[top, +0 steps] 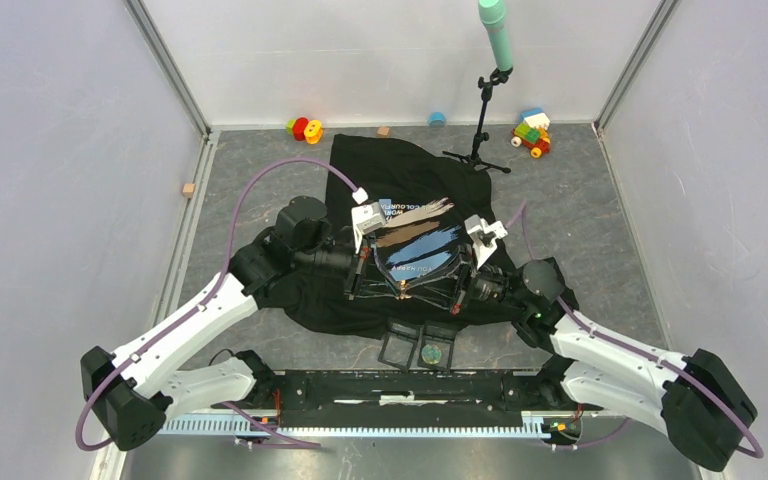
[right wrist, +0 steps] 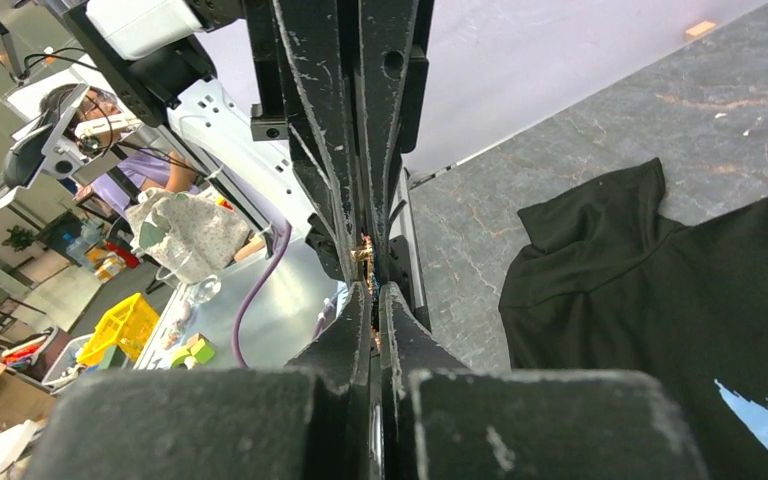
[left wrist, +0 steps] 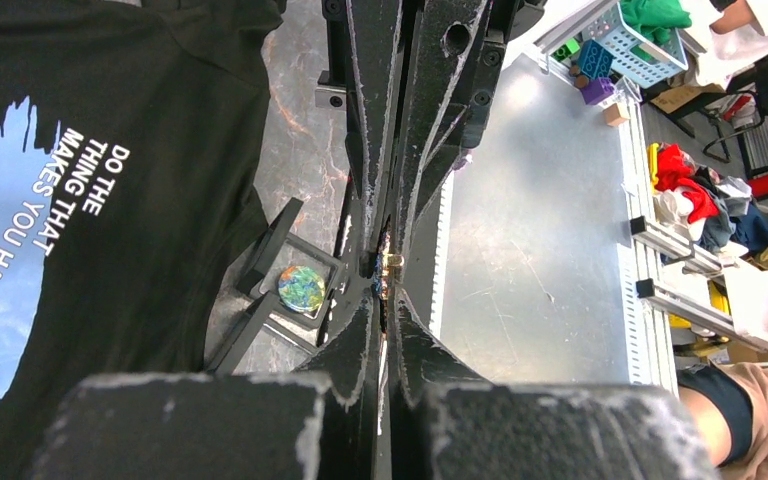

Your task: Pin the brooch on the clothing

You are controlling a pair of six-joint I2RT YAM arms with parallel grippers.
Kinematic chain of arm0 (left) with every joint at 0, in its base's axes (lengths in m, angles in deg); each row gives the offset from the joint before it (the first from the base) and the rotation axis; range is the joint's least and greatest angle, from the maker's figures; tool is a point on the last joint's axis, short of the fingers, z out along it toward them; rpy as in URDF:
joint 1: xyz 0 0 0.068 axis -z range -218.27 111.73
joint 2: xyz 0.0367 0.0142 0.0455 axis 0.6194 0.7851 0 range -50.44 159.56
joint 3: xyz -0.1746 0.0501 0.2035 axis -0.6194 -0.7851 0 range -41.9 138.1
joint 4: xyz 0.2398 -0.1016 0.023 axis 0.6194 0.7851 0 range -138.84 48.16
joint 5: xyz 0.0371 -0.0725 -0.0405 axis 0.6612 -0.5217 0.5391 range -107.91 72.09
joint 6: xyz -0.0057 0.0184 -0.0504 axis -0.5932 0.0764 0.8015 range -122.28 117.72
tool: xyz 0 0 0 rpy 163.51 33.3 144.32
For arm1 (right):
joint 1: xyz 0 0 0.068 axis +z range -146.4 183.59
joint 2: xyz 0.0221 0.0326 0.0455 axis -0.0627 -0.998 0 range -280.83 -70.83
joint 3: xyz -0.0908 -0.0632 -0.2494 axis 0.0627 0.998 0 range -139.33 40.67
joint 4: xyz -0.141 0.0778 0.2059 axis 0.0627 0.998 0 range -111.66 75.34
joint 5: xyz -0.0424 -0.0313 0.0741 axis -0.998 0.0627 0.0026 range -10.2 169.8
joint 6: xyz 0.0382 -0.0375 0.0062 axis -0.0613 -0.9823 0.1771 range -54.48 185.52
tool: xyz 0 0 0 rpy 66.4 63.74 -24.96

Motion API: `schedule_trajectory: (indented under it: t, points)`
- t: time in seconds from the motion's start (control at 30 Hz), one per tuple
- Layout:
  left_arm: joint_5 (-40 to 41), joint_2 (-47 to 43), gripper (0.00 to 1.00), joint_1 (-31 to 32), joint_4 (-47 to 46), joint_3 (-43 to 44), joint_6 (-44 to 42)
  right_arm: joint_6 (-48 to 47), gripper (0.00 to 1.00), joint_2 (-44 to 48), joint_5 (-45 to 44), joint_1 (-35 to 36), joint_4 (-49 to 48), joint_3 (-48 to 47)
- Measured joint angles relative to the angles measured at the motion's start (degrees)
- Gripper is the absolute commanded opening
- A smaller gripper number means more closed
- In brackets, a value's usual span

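Note:
The clothing [top: 380, 170] is a black T-shirt with blue and tan print and white lettering, spread flat on the table; it also shows in the wrist views as the T-shirt [left wrist: 110, 120] and the T-shirt [right wrist: 680, 300]. Above its chest both grippers meet tip to tip. A small gold and blue brooch [top: 401, 288] sits pinched between them. My left gripper [top: 392, 287] is shut on the brooch [left wrist: 388, 262] from the left. My right gripper [top: 415, 288] is shut on the same brooch [right wrist: 365, 250] from the right. Most of the brooch is hidden by the fingers.
A small open black box [top: 405, 348] near the front edge holds a round colourful disc [left wrist: 301, 287]. A microphone stand [top: 482, 130] stands on the shirt's far edge. Toys [top: 305, 128] and toy blocks [top: 532, 132] line the back wall. A wooden cube [top: 189, 188] lies at left.

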Motion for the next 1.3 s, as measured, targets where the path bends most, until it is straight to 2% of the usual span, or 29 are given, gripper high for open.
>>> schedule_trajectory:
  t: [0.17,0.23,0.4,0.6,0.73,0.9,1.03,1.2,1.3]
  points:
    - [0.5,0.0,0.02,-0.5,0.6,-0.8,0.0,1.0,0.00,-2.0,-0.6,0.0,0.4,0.0]
    - [0.8,0.0,0.02,-0.6,1.3,-0.9,0.0,1.0,0.06,-2.4,-0.7,0.0,0.9,-0.1]
    - [2.2,0.0,0.02,-0.5,1.5,-0.9,0.1,0.0,0.27,-1.9,-0.5,0.0,3.1,-0.8]
    - [7.3,1.5,0.02,0.4,1.2,-0.8,1.8,-7.5,0.63,4.3,-3.6,0.1,16.4,-2.8]
    - [9.4,3.5,0.02,0.1,1.2,-0.8,3.4,-12.4,0.74,10.8,-7.6,0.1,25.1,-4.0]
    - [11.0,3.8,0.02,-1.2,0.9,-0.8,5.4,-17.1,0.77,17.7,-14.4,0.1,33.7,-6.2]
    - [11.2,4.0,0.02,-3.5,-0.2,-0.8,8.0,-19.8,0.75,19.8,-24.5,0.1,41.9,-8.5]
    - [12.3,4.2,0.02,-8.7,-4.3,-3.4,14.0,-20.5,0.70,15.0,-44.0,0.1,56.4,-12.7]
    - [13.2,3.9,0.02,-13.5,-9.8,-9.7,19.8,-20.9,0.68,9.5,-49.5,0.0,61.3,-13.5]
